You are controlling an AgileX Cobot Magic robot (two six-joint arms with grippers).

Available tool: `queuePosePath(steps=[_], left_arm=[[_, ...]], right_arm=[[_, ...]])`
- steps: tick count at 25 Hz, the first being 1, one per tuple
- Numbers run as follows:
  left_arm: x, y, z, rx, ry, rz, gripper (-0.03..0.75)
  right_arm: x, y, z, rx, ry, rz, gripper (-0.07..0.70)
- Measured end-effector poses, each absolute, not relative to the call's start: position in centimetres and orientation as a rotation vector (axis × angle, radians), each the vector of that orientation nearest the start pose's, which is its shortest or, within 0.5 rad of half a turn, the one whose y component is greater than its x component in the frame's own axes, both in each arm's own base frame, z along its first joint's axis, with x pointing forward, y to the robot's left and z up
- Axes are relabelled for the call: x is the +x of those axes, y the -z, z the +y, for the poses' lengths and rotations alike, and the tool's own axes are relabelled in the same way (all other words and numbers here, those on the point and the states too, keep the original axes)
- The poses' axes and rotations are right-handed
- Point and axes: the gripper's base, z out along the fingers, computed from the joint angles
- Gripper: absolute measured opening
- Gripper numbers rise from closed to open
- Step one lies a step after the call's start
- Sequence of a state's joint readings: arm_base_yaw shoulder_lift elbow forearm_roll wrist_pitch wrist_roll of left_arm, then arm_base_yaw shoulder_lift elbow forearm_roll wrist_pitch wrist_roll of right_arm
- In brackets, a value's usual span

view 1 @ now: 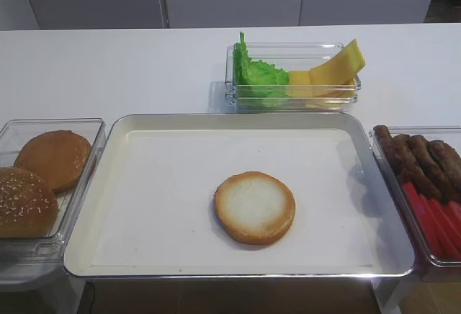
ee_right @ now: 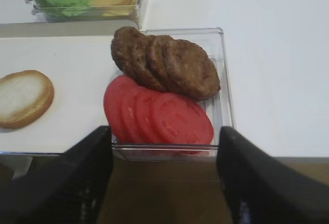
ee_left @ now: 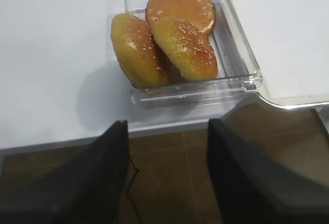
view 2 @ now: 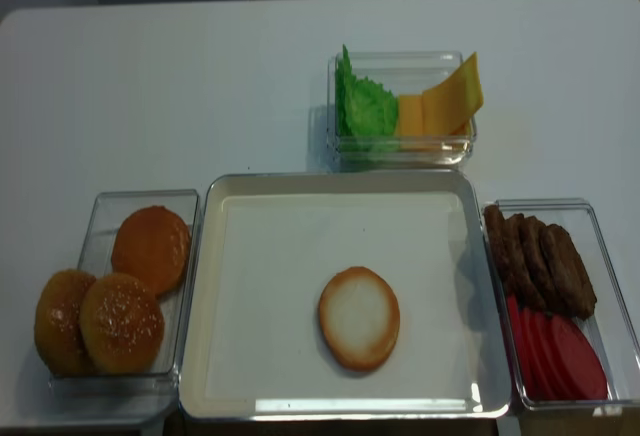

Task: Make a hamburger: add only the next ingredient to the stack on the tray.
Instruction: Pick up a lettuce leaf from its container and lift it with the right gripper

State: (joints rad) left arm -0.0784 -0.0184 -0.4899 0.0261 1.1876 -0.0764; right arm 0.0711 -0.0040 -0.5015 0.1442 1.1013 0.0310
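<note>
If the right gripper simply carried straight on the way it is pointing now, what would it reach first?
Most likely the tomato slices at the near end of the clear tub, ahead of the open right gripper; depth is uncertain.

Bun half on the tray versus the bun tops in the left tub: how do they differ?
The bun half lies flat and alone on the tray, pale cut face up; the bun tops are domed, brown and crowded in the left tub, some leaning. Two tops are sesame-seeded; the half shows none. Both are round with golden-brown crust.

White table (view 2: 200, 86): tray (view 2: 340, 184), three clear tubs (view 2: 400, 61).
</note>
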Motion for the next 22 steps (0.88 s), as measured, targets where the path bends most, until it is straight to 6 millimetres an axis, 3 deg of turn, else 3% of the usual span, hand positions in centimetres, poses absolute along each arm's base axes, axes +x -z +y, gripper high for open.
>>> queuePosePath(steps=[4,10,15,22], left_arm=[[-1.2,-26.4,0.3,-0.001,0.057,2.163,0.365],[-1.2,-26.4,0.3,-0.001,0.057,2.163,0.365],[-1.2,-26.4,0.3,-0.001,0.057,2.163,0.365],[-1.2,-26.4,0.3,-0.001,0.057,2.163,0.365]], right_arm=[[0.7,-28.7,1.4,-0.043,-0.261,2.143,0.495],[5.9,-31.5,1.9,0.005,-0.317,2.171,0.495],[12.1,-33.5,2.8,0.051,-0.409,2.152,0.495],[21.5,-35.1,4.5,-0.058,-0.509,2.199,0.495]])
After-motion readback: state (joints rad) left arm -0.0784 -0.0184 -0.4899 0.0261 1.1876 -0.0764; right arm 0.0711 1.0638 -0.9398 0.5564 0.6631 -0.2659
